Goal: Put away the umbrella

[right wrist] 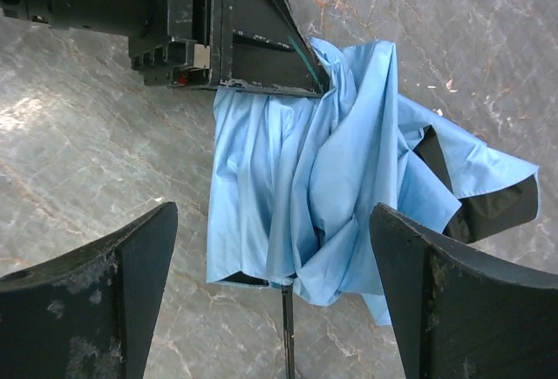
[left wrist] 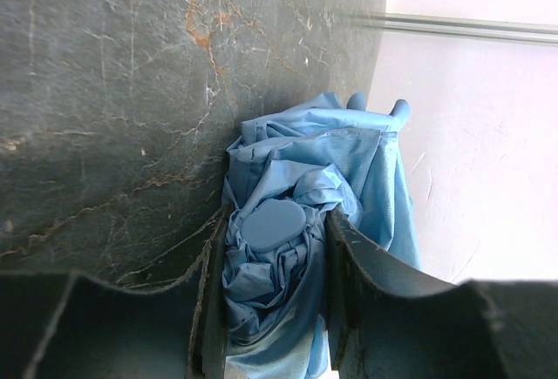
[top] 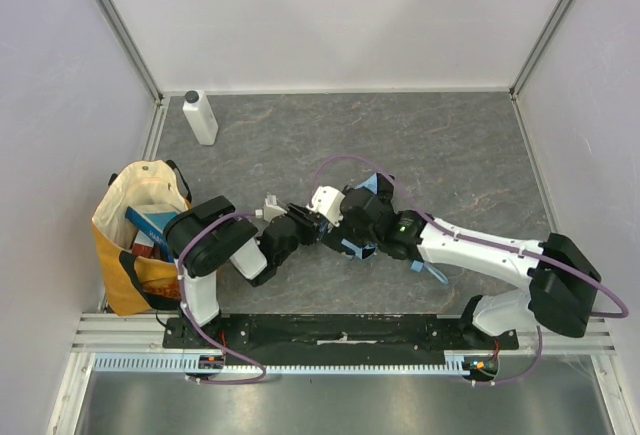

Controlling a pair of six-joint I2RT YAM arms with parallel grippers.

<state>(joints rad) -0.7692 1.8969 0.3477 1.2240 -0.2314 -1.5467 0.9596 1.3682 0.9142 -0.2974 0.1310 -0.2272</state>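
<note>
The sky-blue umbrella (right wrist: 305,170) lies collapsed and crumpled on the table's middle, mostly hidden under the arms in the top view (top: 376,184). My left gripper (left wrist: 277,222) is shut on its bunched end, where a blue oval cap (left wrist: 273,224) shows between the fingers (left wrist: 349,283). In the top view the left gripper (top: 308,223) points right. My right gripper (right wrist: 272,213) is open above the fabric, one finger on each side, not touching; it also shows in the top view (top: 345,227). A black shaft (right wrist: 286,327) sticks out below the fabric.
A yellow-and-cream tote bag (top: 140,225) with a blue box inside stands at the left edge beside the left arm. A white plastic bottle (top: 200,117) stands at the back left. White walls enclose the grey marbled table (top: 450,145).
</note>
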